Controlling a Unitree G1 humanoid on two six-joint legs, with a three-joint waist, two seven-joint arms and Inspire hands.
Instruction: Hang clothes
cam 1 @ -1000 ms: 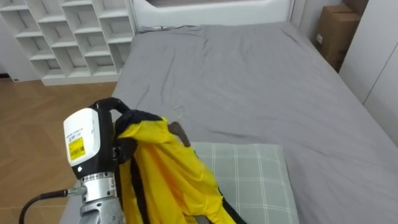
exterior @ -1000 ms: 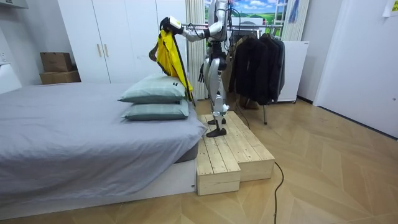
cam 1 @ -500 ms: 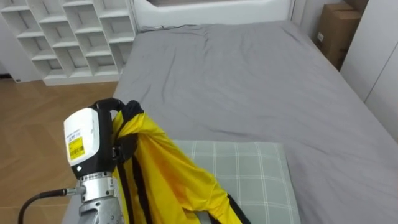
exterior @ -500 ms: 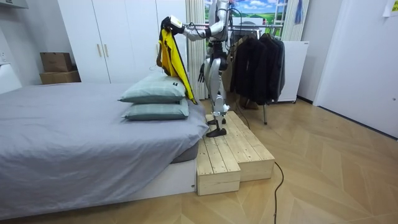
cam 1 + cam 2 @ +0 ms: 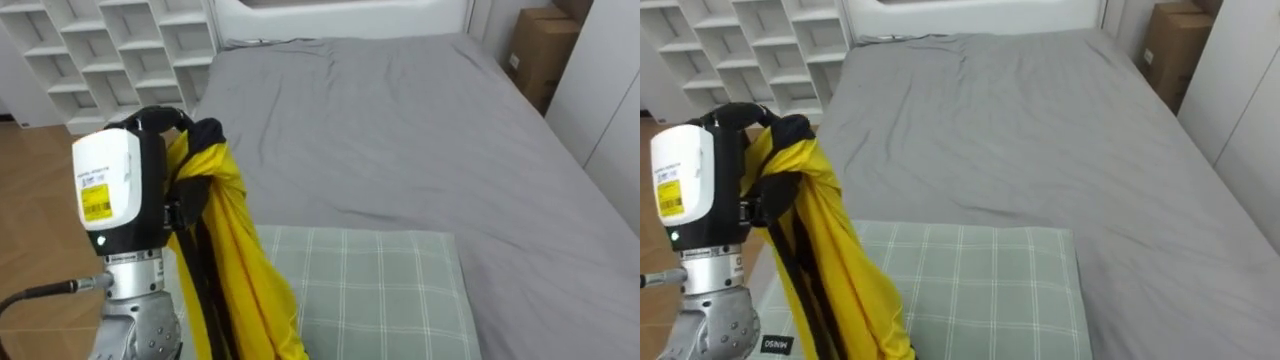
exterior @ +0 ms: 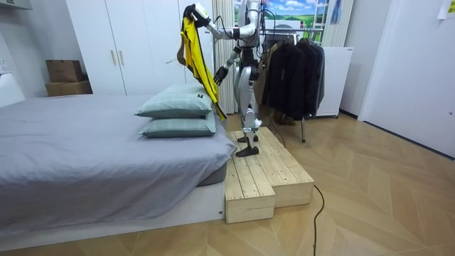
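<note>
— Where's the jacket (image 5: 228, 250)?
— Eleven o'clock. My left hand (image 5: 118, 195) is curled round its shoulder, and it hangs beside the pillow (image 5: 390, 290). The bed (image 5: 400, 130) lies at twelve.
— Right hand (image 6: 219, 71)?
— Lower, in front of me; its grip is open.

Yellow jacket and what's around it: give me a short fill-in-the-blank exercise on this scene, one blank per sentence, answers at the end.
1. The left hand is raised, its fingers curled round the shoulder of a ____ jacket.
2. In the room view, ____ pillows lie stacked at the end of the bed.
3. The robot stands beside the bed on a low ____ platform.

Missing words: yellow; two; wooden
</note>
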